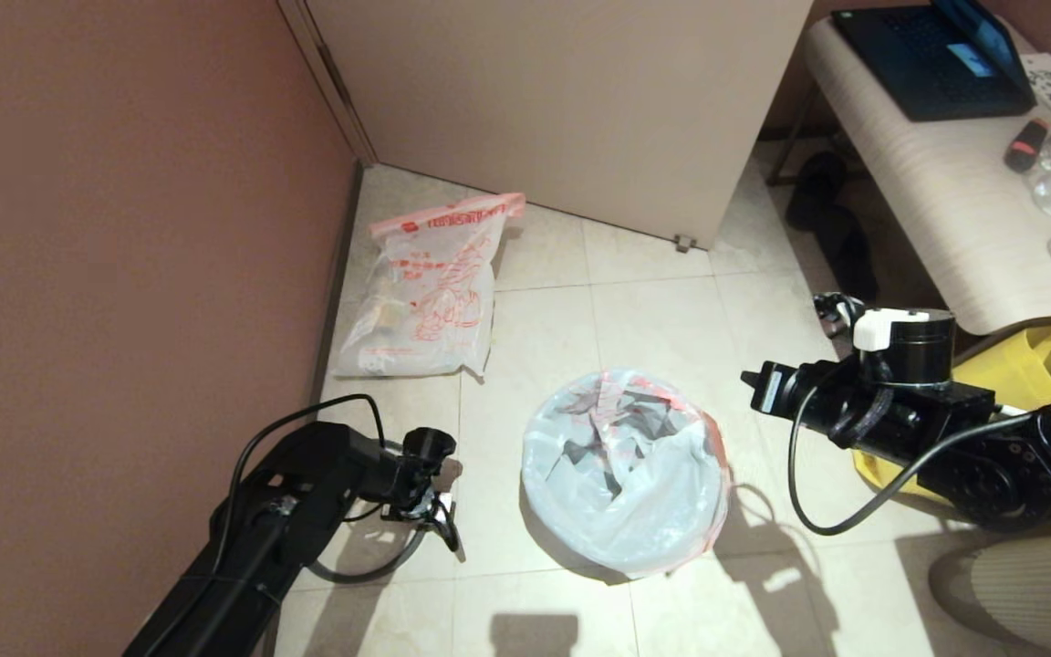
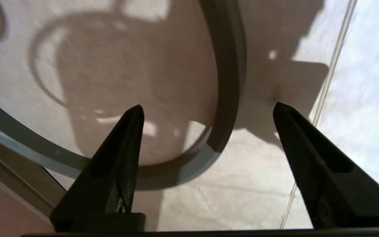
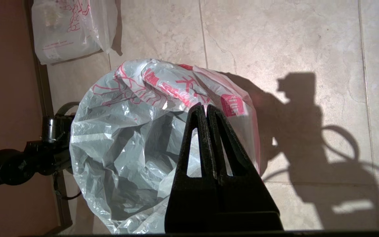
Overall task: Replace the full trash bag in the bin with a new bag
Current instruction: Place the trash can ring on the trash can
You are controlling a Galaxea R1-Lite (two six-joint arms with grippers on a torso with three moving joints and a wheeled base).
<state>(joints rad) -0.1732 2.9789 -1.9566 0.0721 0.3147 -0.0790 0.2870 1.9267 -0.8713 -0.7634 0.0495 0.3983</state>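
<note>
The left gripper [image 2: 206,112], fingers spread wide and empty, hangs low over the grey ring [image 2: 224,82] lying on the floor tiles, while the right gripper [image 3: 206,110], pinched shut on nothing, hovers above the new bag [image 1: 626,470] draped over the bin, which the bag hides. The full trash bag [image 1: 430,292] leans by the wall. Judged step: securing the liner; next, the ring must be grasped and seated.

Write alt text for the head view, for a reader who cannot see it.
A bin lined with a crinkly new bag stands on the tiled floor between two black robot arms. The left gripper hangs low over a grey ring beside it, and the right gripper hovers at its other side. The full trash bag lies by the wall.
</note>
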